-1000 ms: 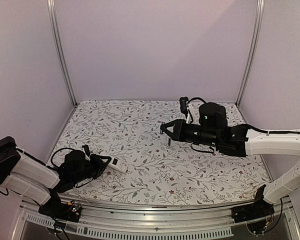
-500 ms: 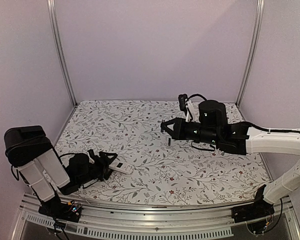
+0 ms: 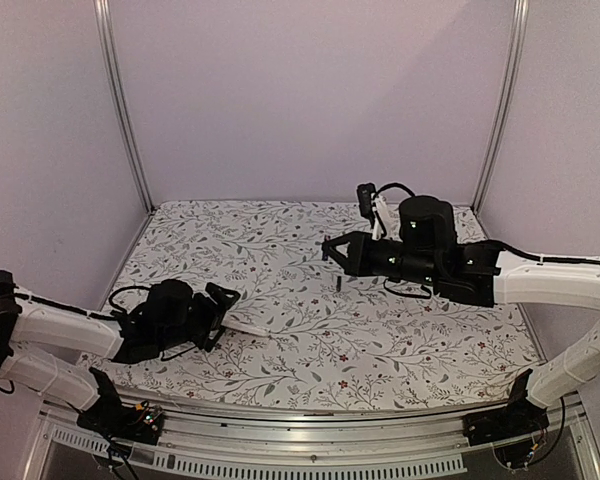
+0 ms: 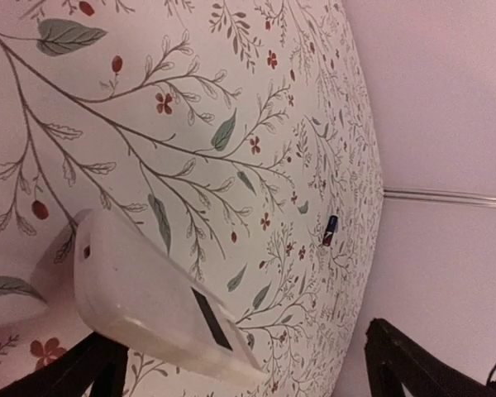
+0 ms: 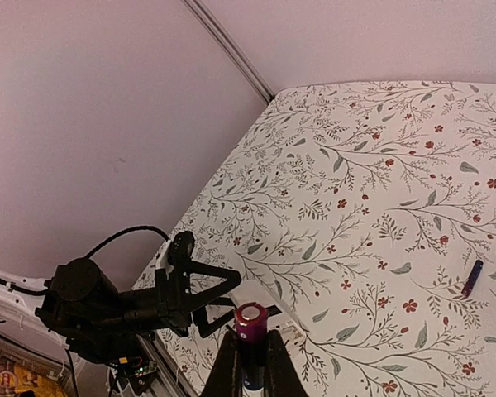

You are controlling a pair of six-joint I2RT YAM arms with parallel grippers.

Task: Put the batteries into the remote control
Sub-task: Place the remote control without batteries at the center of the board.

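At the left, low over the floral counter (image 3: 400, 340), the left fingers (image 4: 409, 364) stand spread wide, grasping nothing. The remote control (image 4: 140, 302) is tipped up off the counter just ahead of them, closer to one finger than the other. Seen from overhead, its long axis runs left to right, with the right end angled slightly toward the near edge. It is a plain white bar (one small dark rectangle on the upturned face). Farther right a loose battery (image 4: 330, 230), dark with a red end, rests on the counter, well apart from the remote control. Near it the right fingers (image 5: 274, 364) are clenched on the second battery (image 5: 250, 339), which stands on end in the wrist view, magenta end uppermost.
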